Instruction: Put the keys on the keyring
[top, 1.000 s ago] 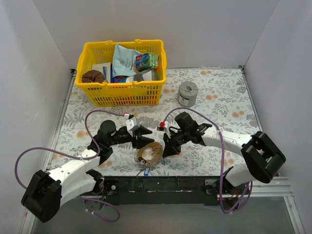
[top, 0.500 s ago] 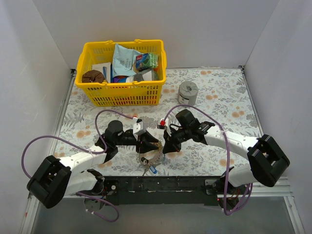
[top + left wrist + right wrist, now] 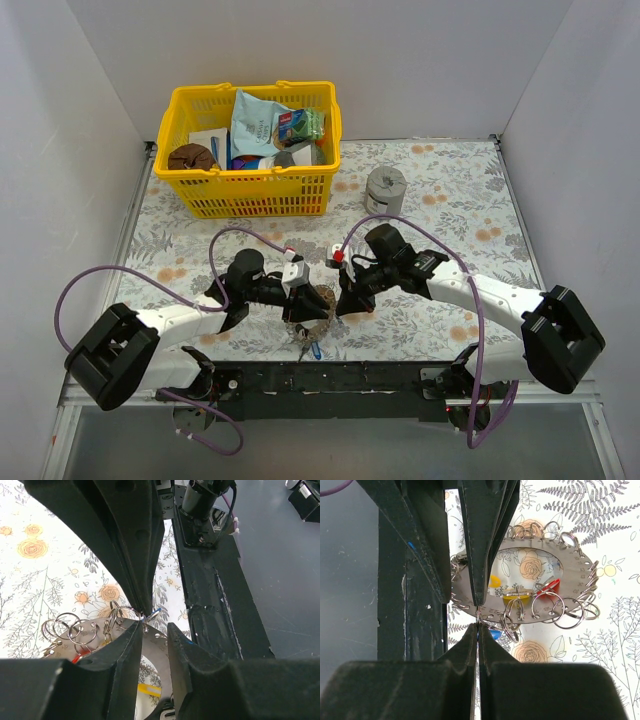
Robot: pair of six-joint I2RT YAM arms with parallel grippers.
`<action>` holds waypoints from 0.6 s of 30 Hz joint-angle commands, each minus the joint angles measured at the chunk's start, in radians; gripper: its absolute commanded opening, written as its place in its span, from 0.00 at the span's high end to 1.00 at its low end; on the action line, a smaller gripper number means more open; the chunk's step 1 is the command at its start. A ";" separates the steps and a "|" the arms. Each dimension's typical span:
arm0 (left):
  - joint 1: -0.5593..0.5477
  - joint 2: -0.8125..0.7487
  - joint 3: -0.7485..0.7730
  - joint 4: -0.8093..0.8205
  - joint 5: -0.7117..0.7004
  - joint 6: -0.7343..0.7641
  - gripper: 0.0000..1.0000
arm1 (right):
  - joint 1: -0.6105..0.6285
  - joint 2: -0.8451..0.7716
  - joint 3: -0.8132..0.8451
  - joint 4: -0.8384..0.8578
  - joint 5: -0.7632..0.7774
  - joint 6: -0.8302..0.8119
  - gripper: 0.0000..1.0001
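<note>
The keyring (image 3: 570,565) is a flat silver plate with small split rings along its rim. It sits between my two grippers in the top view (image 3: 314,305). My left gripper (image 3: 303,303) has its fingers close together around the keyring's rim (image 3: 152,647), but not yet shut on the thin band. My right gripper (image 3: 478,625) is shut on a small split ring at the rim. A blue key head (image 3: 494,634) lies right beside its tips. A yellow key (image 3: 516,598) and a red key (image 3: 547,586) show through the hole.
A yellow basket (image 3: 250,92) full of items stands at the back left. A squat grey metal cylinder (image 3: 385,190) stands behind my right arm. The black base strip (image 3: 330,375) runs along the near edge, just in front of the keyring. White walls close three sides.
My left gripper has moved right onto the keyring's rim and is still closing around it. My right gripper stayed at the ring's right side. The ring has shifted slightly away from the near edge.
</note>
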 commanded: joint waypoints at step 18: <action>-0.050 0.063 0.087 -0.080 -0.029 0.093 0.76 | 0.001 -0.017 0.047 0.001 -0.060 -0.035 0.99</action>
